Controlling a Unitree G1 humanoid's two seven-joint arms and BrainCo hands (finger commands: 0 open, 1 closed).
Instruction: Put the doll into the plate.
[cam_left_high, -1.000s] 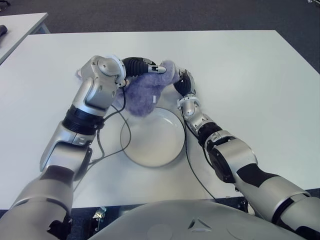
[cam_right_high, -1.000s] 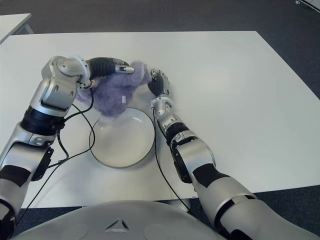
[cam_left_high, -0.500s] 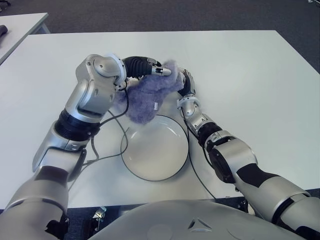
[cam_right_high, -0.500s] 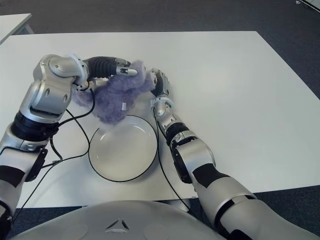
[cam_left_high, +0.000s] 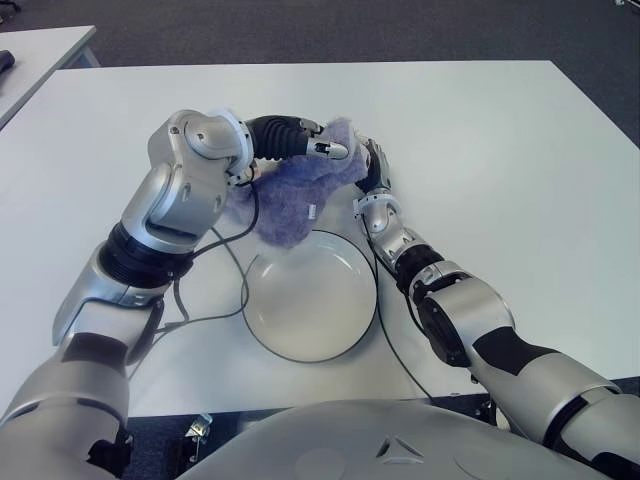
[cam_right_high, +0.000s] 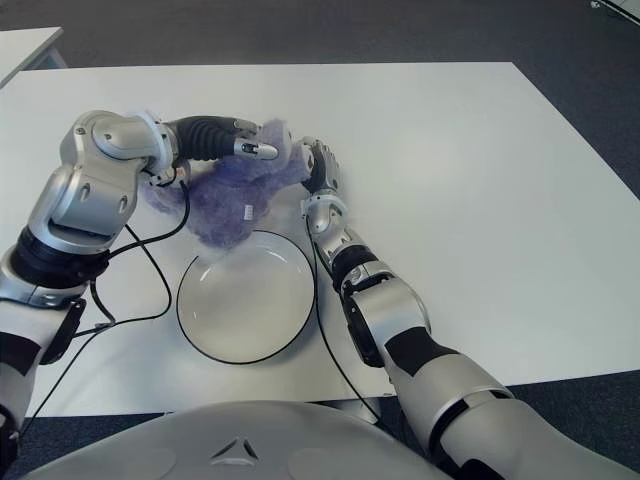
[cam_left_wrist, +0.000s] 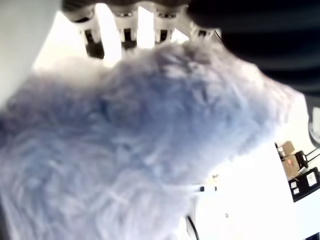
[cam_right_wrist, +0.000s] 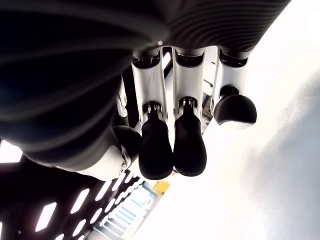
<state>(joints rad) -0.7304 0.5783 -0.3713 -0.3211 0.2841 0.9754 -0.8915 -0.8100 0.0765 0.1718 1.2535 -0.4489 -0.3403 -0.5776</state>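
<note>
One purple plush doll (cam_left_high: 295, 195), one white plate (cam_left_high: 312, 292) with dark rim, two hands, all on a white table (cam_left_high: 500, 150). Left hand (cam_left_high: 310, 140) closed over the top of the doll, fingers curled into the fur, lifting it so that its lower end hangs just over the far rim of the plate, on the near side of the hand. Right hand (cam_left_high: 372, 170) just beside the doll on its right, touching or almost touching the fur, fingers loosely bent and holding nothing. Wide bare table beyond and right of the right hand, up to the far and right edges; more bare surface left of the left arm. Left wrist view: mostly fur, with the finger bases at the top. Right wrist view: bent fingers (cam_right_wrist: 155, 145), no doll between them. A black cable (cam_left_high: 215, 300) lying looped left of the plate.
</note>
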